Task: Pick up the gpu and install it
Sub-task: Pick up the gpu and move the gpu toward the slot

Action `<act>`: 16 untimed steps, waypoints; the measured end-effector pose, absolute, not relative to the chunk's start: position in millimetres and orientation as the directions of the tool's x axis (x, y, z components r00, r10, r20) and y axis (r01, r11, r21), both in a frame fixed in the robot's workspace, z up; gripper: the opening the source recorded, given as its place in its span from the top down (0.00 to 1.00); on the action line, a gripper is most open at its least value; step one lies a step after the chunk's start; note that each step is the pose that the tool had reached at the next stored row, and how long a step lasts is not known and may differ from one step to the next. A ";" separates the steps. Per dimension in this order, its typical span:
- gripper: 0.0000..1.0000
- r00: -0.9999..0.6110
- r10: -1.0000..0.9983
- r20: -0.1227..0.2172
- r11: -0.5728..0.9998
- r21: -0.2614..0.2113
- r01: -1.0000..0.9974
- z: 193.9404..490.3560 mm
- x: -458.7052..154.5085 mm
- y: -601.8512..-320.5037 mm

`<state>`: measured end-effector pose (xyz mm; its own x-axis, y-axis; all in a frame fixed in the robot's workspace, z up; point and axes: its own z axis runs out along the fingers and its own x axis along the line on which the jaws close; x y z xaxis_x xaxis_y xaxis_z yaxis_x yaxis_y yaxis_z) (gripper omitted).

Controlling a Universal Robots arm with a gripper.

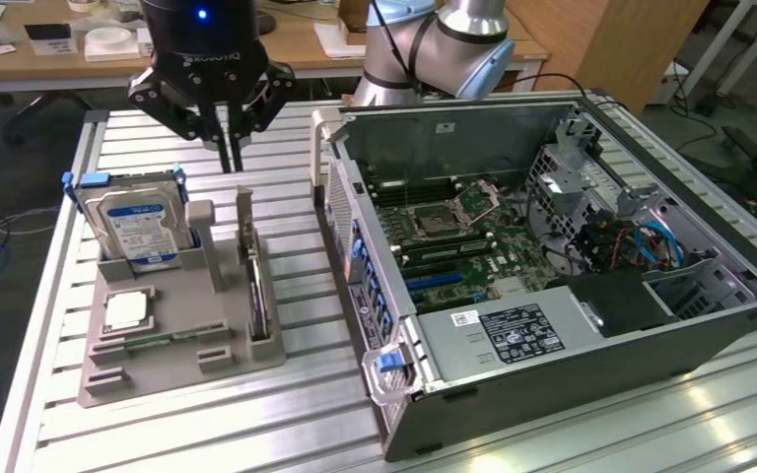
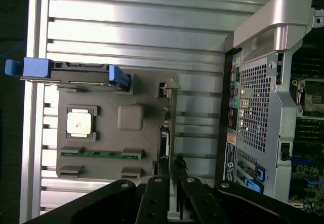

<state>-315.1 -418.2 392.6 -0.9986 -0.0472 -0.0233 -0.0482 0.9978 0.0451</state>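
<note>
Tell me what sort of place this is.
Likely a robotics lab or workshop: an open computer case on a slotted aluminium table, a grey fixture holding parts, and desks behind.

Colour key: hard drive (image 1: 142, 227) — silver, blue-and-white label, blue side rails; holder (image 1: 169, 360) plain grey; memory stick (image 2: 98, 154) green; gpu (image 1: 259, 286) dark; gripper (image 1: 232, 169) black; table (image 1: 155, 434) — silver, ribbed in parallel slats.

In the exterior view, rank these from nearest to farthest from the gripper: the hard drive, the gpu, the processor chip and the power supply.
1. gpu, on edge in the holder, right under the gripper.
2. hard drive, upright, toward the exterior view's left.
3. processor chip, flat in the holder.
4. power supply, inside the case.
</note>
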 end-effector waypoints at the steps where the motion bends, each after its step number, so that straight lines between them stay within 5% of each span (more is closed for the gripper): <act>1: 0.76 -0.999 -0.047 -0.023 0.998 0.045 -0.048 392.6 -315.1 -418.2; 12: 0.35 -0.999 -0.047 -0.023 0.998 0.045 -0.048 389.0 -315.2 -418.1; 16: 0.35 -0.998 -0.050 -0.023 0.998 0.045 -0.051 381.9 -315.2 -422.5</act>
